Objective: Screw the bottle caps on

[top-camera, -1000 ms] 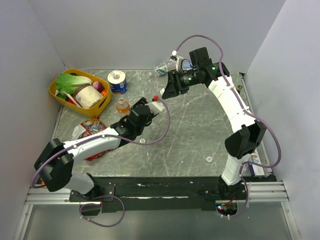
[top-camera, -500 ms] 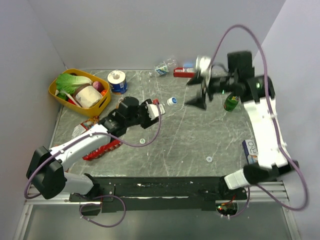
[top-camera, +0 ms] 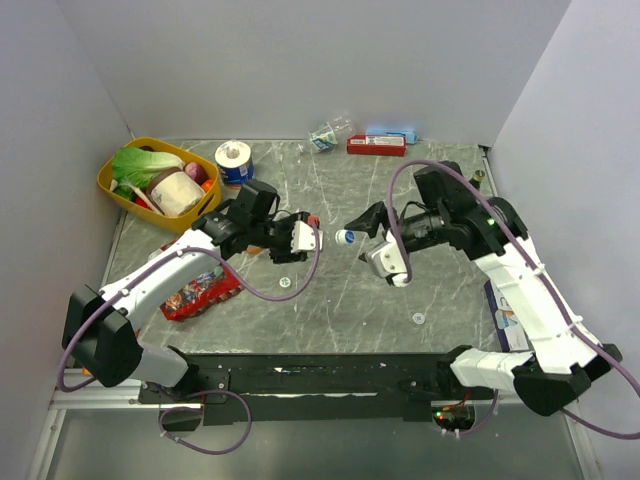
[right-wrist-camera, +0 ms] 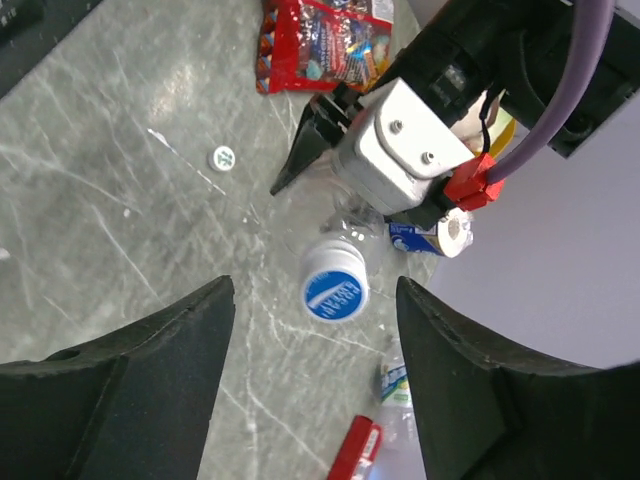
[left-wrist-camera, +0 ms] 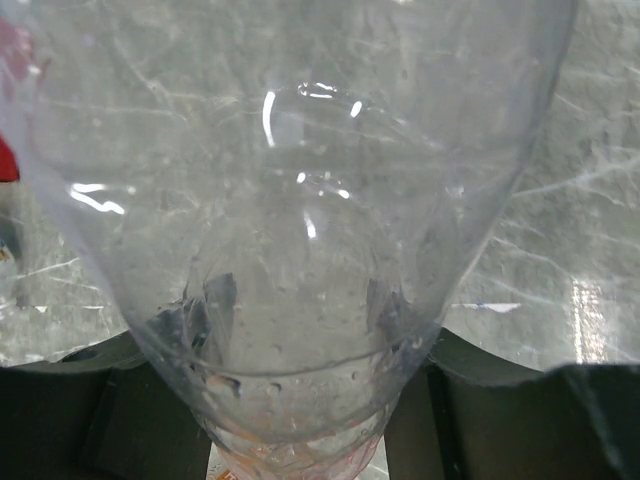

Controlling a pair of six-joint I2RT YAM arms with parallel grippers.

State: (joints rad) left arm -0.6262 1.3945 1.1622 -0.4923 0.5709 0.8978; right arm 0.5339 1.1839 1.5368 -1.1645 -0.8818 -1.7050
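My left gripper [top-camera: 303, 238] is shut on a clear plastic bottle [left-wrist-camera: 300, 200] and holds it level above the table, neck pointing right. The bottle shows a trace of orange at its near end. A blue-and-white cap [top-camera: 345, 237] sits on its neck and also shows in the right wrist view [right-wrist-camera: 335, 286]. My right gripper [top-camera: 364, 240] is open and faces that cap end-on. Its jaws stand on either side of the cap, not touching it, in the right wrist view [right-wrist-camera: 313, 288]. A water bottle [top-camera: 331, 133] with a blue-white label lies at the back. Two flat white markers [top-camera: 283, 283] [top-camera: 418, 318] lie on the table.
A yellow basket [top-camera: 112, 186] of groceries stands at the back left, with a blue-wrapped paper roll [top-camera: 233, 163] beside it. A red snack bag [top-camera: 195, 292] lies under the left arm. A red box [top-camera: 376, 146] lies at the back wall. A blue box [top-camera: 498, 305] lies at the right edge.
My right arm has swung from the back right down to the middle and now faces the cap. My left gripper has brought the bottle forward and level.
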